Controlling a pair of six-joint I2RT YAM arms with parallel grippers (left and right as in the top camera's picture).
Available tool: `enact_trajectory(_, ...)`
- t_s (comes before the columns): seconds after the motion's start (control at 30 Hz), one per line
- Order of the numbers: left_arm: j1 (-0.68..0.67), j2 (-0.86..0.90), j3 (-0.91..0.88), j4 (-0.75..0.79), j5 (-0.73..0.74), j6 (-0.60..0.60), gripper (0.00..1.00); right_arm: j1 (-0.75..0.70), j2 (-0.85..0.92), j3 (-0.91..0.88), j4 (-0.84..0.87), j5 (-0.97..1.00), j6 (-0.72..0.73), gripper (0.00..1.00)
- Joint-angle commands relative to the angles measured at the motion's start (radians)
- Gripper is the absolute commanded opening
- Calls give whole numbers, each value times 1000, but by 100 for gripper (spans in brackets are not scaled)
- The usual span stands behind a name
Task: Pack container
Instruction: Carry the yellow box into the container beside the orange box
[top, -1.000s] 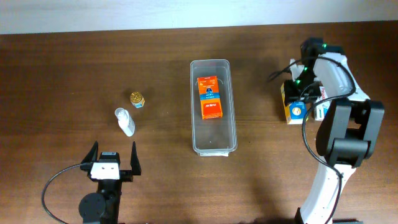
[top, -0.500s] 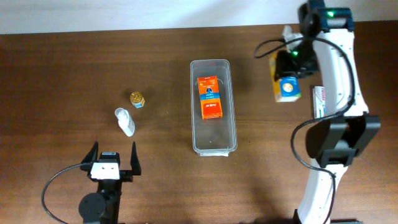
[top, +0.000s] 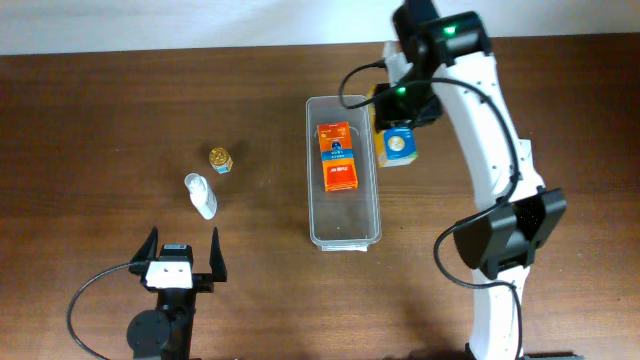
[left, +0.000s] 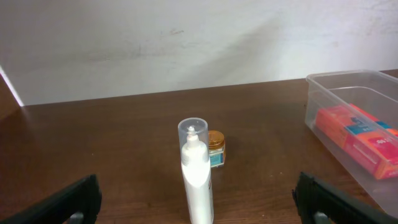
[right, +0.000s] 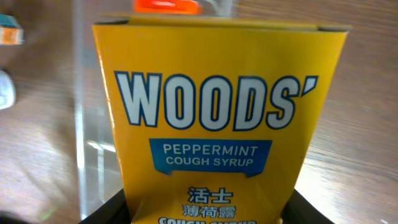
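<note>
The clear container (top: 312, 170) lies lengthwise at the table's middle with an orange box (top: 338, 156) inside. My right gripper (top: 398, 125) is shut on a yellow cough syrup box (top: 399, 143), held just beside the container's right wall near its far end. In the right wrist view the yellow box (right: 217, 112) fills the frame between the right gripper's (right: 208, 211) black jaws, with the container's clear wall (right: 93, 124) behind it. My left gripper (top: 182, 252) rests open near the front left, holding nothing.
A white bottle (top: 201, 195) stands on the table ahead of the left gripper, and a small gold-lidded jar (top: 220, 159) stands just beyond it. From the left wrist, the bottle (left: 196, 174) is centred, the jar (left: 216, 148) behind it, and the container (left: 348, 81) at the right.
The right arm has carried the yellow box from the table's right side leftward, up to the container's right wall. The left arm has not moved.
</note>
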Motion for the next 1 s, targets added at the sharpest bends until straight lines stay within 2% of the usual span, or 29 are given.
enact_trajectory(0.0, 5, -6, -6, -1, 14, 10, 99, 62, -1, 23, 30, -16, 64, 50)
enact_trajectory(0.33, 5, -6, -6, -1, 14, 10, 99, 153, 3, -52, 147, -8, 148, 49)
enact_trajectory(0.77, 5, -6, -6, -1, 14, 10, 99, 156, 3, -259, 362, -8, 189, 50)
enact_trajectory(0.97, 5, -6, -6, -1, 14, 10, 99, 156, 3, -309, 406, 2, 189, 50)
